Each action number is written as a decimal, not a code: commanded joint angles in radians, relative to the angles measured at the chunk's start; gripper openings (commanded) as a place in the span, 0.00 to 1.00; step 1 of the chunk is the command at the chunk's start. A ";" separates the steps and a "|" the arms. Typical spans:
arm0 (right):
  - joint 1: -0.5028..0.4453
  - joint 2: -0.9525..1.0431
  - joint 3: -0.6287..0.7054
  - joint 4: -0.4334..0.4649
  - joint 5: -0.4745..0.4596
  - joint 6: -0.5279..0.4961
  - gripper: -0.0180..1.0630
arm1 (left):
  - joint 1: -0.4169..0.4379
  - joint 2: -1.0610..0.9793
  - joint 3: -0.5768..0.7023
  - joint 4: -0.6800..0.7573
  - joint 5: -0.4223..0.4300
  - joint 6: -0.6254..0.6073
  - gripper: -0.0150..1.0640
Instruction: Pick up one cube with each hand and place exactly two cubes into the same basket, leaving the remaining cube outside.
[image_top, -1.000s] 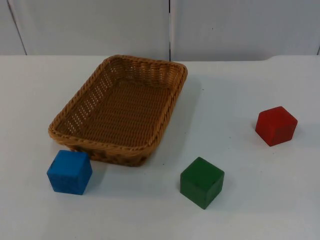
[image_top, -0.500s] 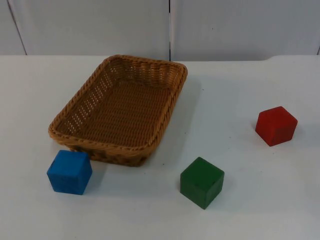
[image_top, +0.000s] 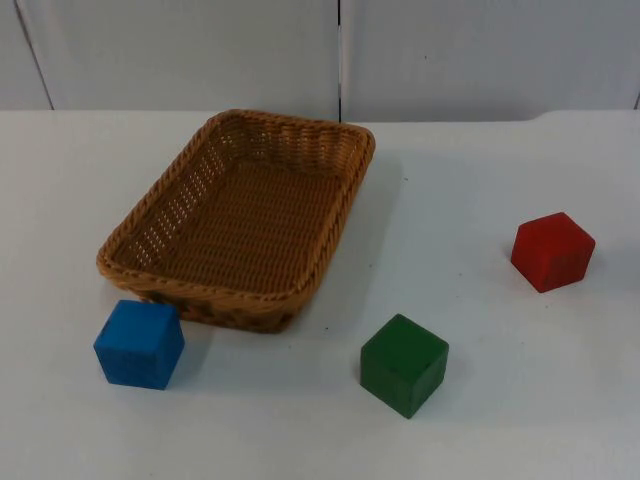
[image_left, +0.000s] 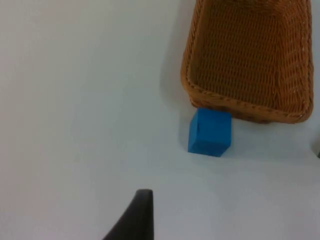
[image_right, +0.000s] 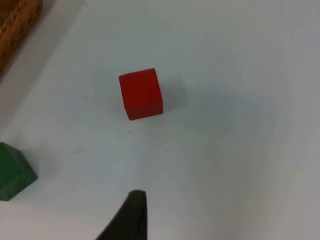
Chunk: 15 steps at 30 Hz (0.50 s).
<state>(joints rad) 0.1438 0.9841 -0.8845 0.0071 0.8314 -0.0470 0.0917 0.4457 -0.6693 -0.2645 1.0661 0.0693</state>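
Basket (image_top: 240, 215): rectangular, woven brown wicker, low walls, shallow; stands on the white desk (image_top: 480, 170) with nothing inside it. Landmark for all positions below.
Blue cube (image_top: 140, 343): matte blue, just beside the basket's near short wall at its left corner, on the desk; the left wrist view (image_left: 210, 132) shows it close against that wall (contact cannot be told).
Green cube (image_top: 404, 364): dark green, on the desk, right of and nearer the camera than the basket, apart from it.
Red cube (image_top: 552, 251): red, well apart from the basket to its right; the farthest of the three cubes from it.
Left gripper (image_left: 132, 220): above bare desk, on the blue cube's side of the basket, apart from the cube; one black fingertip shows; jaws' opening cannot be told; it holds nothing visible.
Right gripper (image_right: 127, 217): above bare desk, red cube (image_right: 141, 94) ahead of it and green cube (image_right: 14, 172) off to one side; jaws' opening cannot be told.
Change against earlier top views: none; basket and all three cubes lie in the same places.
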 joint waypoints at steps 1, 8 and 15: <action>-0.006 0.018 -0.009 0.005 -0.030 -0.014 0.99 | 0.002 0.034 -0.005 -0.031 -0.033 0.011 0.99; -0.006 0.038 -0.046 0.015 -0.032 -0.017 0.99 | 0.002 0.084 -0.005 -0.077 -0.049 0.055 0.99; -0.006 0.084 -0.105 0.025 -0.019 -0.028 0.99 | 0.002 0.156 -0.005 -0.165 -0.068 0.142 0.99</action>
<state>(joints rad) 0.1438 1.0631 -0.9819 0.0265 0.8145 -0.0635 0.0917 0.5963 -0.6693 -0.4064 1.0082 0.1969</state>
